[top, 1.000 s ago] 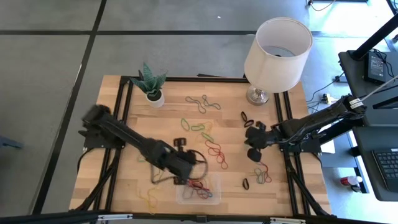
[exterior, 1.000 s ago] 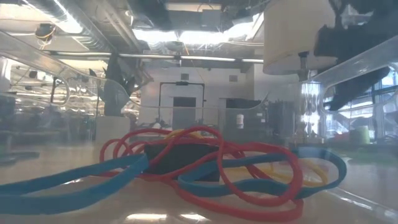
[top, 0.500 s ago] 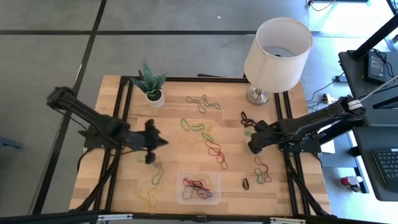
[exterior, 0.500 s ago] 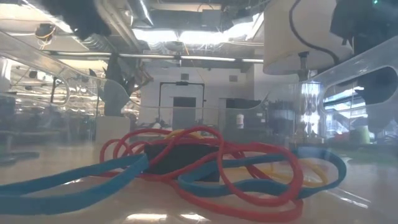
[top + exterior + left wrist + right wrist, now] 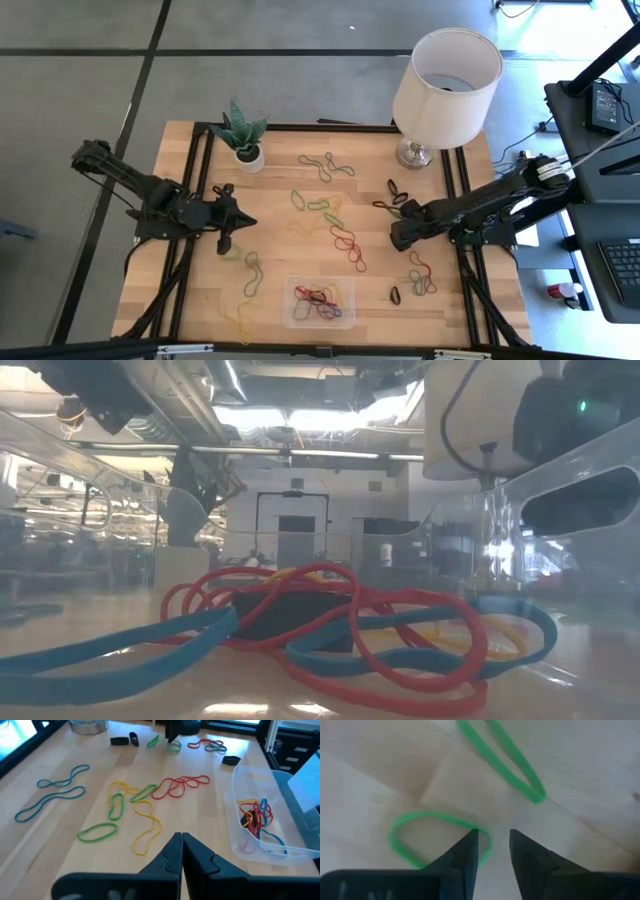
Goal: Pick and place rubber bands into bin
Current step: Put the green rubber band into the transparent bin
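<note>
Loose rubber bands lie scattered on the wooden table (image 5: pixel 280 150): teal ones (image 5: pixel 326 166), green and yellow ones (image 5: pixel 316 204), red ones (image 5: pixel 349 246). The clear bin (image 5: pixel 345 318) sits at the table's near edge with red and blue bands (image 5: pixel 330 622) in it. My right gripper (image 5: pixel 398 238) points down, open, right of the middle. Its fingers stand over one end of a green band (image 5: pixel 435 817) flat on the wood. My left gripper (image 5: pixel 181 840) is shut, holds nothing, and hangs above the table's left part (image 5: pixel 226 232). My right gripper comes from above, and one fingertip (image 5: pixel 470 842) covers the end of the green band (image 5: pixel 482 851). Whether it touches the band, I cannot tell. The band lies flat on the table.
A white lamp (image 5: pixel 446 75) stands at the far right corner and a small potted plant (image 5: pixel 240 136) at the far left. More bands lie right of the bin (image 5: pixel 420 280) and left of it (image 5: pixel 250 276). Black frame rails (image 5: pixel 190 200) run along both sides.
My left gripper has drawn back from above the bin toward the table's left and far side, its arm folding in. My right gripper has gone down toward the table, shifted a little to the left, and rolled about its own axis.
</note>
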